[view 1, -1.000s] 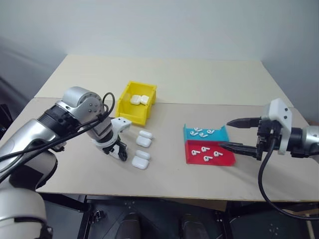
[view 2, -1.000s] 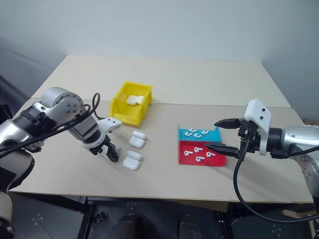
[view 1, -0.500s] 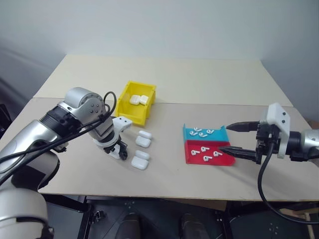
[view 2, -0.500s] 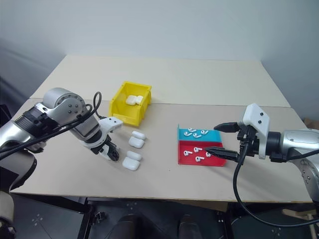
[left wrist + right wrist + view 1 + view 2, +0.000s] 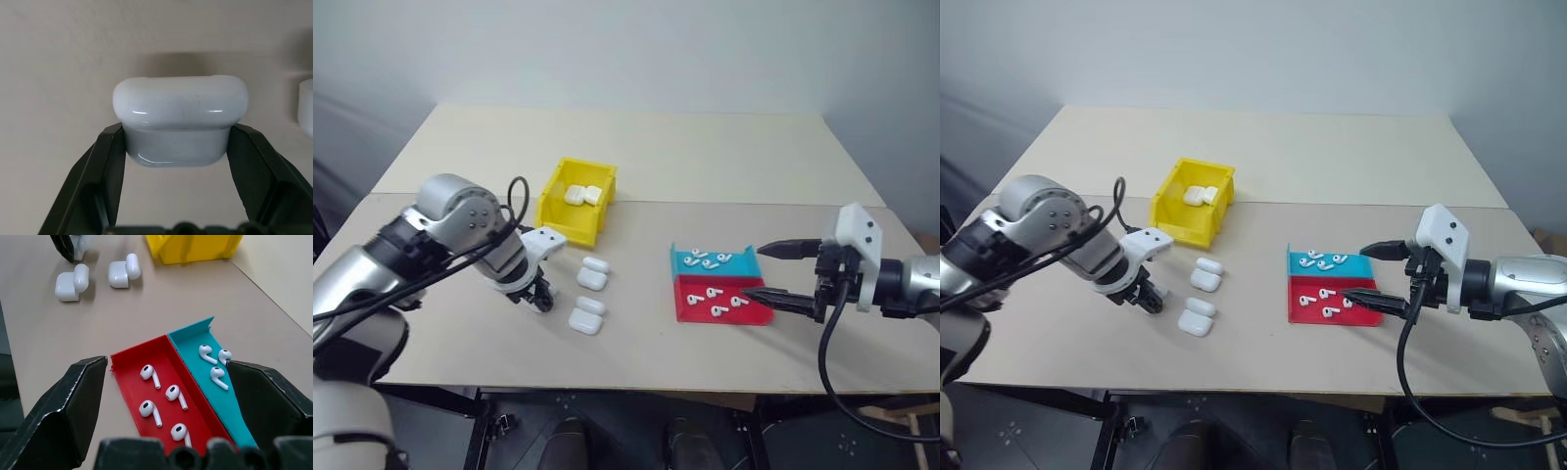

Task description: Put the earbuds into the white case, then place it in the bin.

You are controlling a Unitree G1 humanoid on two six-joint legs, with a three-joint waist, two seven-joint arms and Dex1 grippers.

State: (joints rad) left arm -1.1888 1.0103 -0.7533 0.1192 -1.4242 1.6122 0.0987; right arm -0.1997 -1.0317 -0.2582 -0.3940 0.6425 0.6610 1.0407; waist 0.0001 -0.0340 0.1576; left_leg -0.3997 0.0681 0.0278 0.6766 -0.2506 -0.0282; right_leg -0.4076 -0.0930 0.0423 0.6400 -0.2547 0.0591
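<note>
Case (image 5: 180, 120) is showing clamped in my left gripper (image 5: 176, 147) on wrist view; right gripper (image 5: 1368, 272) is gaping, empty.

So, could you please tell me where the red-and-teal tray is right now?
In the left eye view, the red-and-teal tray lies on the table's right half, just in front of the right gripper's open jaws, well right of the yellow bin.

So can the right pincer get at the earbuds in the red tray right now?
Probably yes: the right pincer stands open beside the red tray, and nothing covers the earbuds lying loose in it.
</note>
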